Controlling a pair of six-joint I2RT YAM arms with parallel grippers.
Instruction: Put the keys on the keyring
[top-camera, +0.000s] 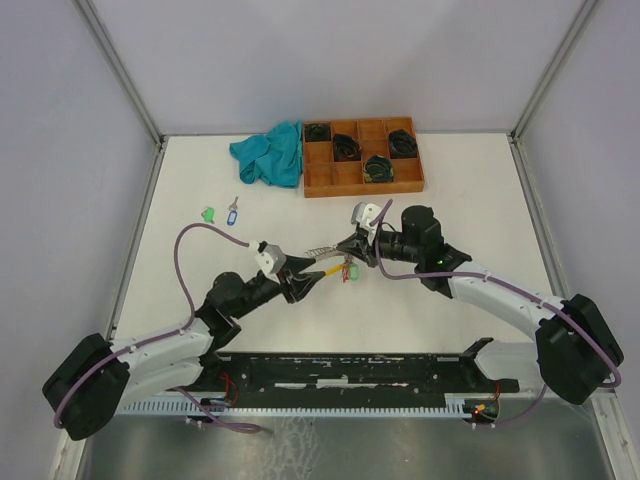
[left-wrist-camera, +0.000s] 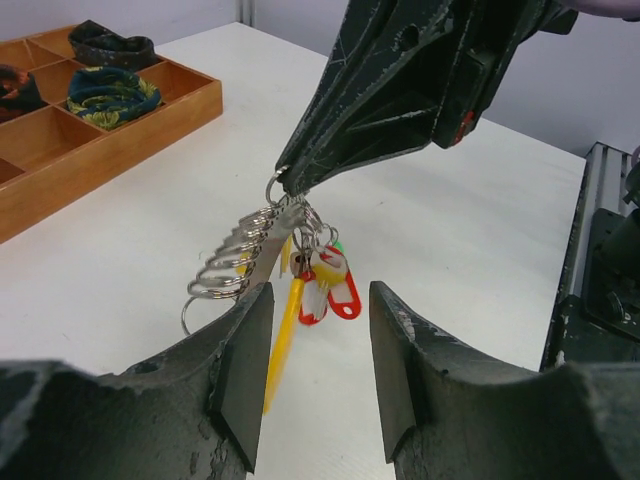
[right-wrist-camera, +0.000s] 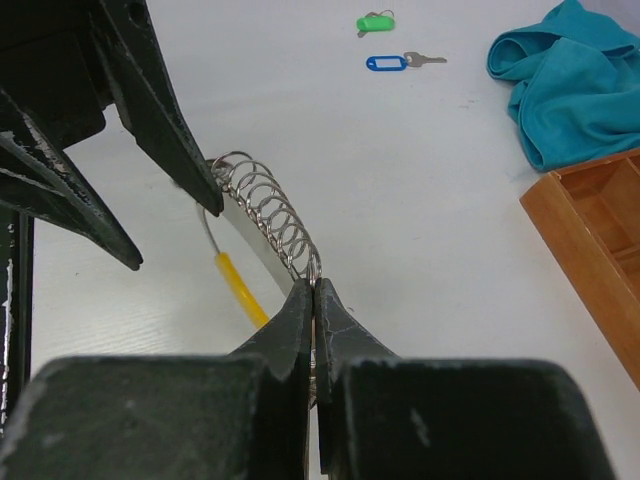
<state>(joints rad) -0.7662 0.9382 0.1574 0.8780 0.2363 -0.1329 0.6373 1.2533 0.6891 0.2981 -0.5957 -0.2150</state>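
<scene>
My right gripper (right-wrist-camera: 314, 285) is shut on the keyring (right-wrist-camera: 265, 205), pinching the silvery loop with its row of small rings well above the table. The loop's yellow segment (left-wrist-camera: 285, 335) hangs down between the fingers of my left gripper (left-wrist-camera: 320, 295), which stands open around it, close to one pad. Keys with red (left-wrist-camera: 343, 297), yellow and green tags dangle from the ring below the right gripper (top-camera: 350, 243). A green-tagged key (top-camera: 208, 213) and a blue-tagged key (top-camera: 233, 212) lie loose on the table at the far left.
An orange-brown compartment tray (top-camera: 362, 180) holding black coiled bundles stands at the back. A teal cloth (top-camera: 270, 152) lies crumpled next to its left side. White walls with metal posts enclose the table.
</scene>
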